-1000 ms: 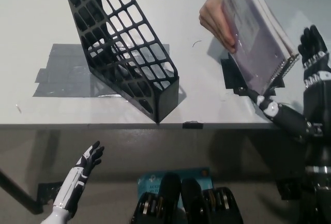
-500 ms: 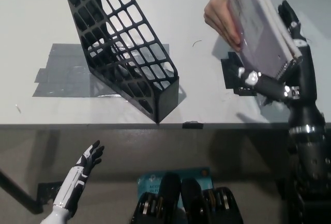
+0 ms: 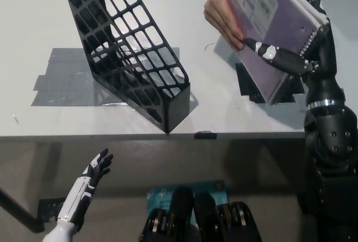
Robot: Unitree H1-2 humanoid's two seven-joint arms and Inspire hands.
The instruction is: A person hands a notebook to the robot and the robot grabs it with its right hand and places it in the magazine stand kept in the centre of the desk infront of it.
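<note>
Purple-covered and spiral-bound, the notebook (image 3: 274, 29) is held tilted above the desk (image 3: 33, 24) at about 2 o'clock of the view. The black right hand (image 3: 305, 52) grips its lower spiral edge, one digit laid across the cover, others behind. A person's hand (image 3: 221, 15) holds the opposite edge, so both bear it: judged mid-handover, with release not yet made. The black lattice magazine stand (image 3: 131, 63) sits at 11 o'clock, its open top clear for receiving. The white left hand (image 3: 92, 178) rests at 7 o'clock below the desk edge, fingers spread, holding nothing.
</note>
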